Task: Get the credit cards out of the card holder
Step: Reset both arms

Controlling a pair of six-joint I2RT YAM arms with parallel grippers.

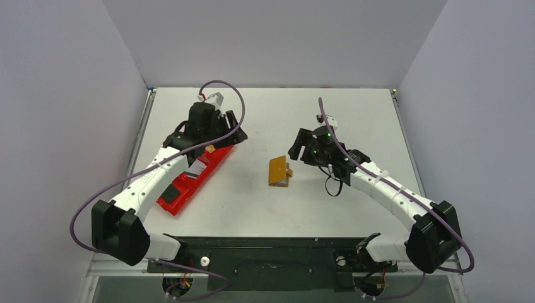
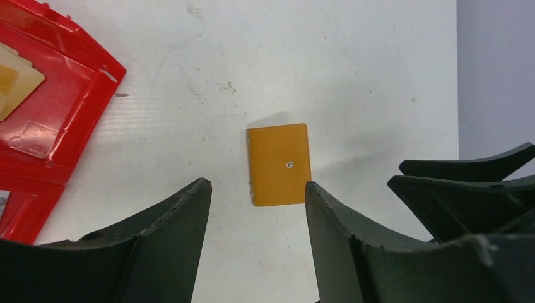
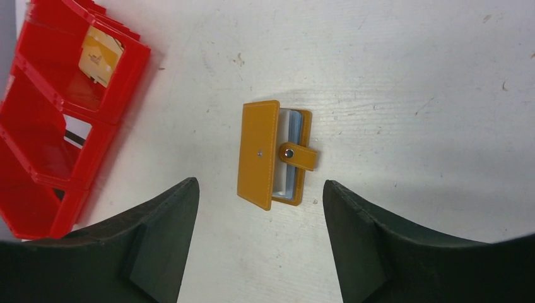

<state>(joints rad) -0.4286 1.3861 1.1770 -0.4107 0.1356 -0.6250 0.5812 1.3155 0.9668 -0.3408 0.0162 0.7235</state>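
Your left arm [image 1: 148,180] and right arm [image 1: 391,189] wear white shells between black joints and bases. A purple cable [image 1: 221,81] loops along each, and your fingers [image 2: 158,249] are matte black wedges.

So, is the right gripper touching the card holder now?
Apart. In the right wrist view, bare table shows between the card holder and each finger of the open right gripper.

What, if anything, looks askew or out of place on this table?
Only the card holder: it lies ajar, its strap unsnapped, with pale credit cards showing at the edge. Nothing looks spilled or damaged.
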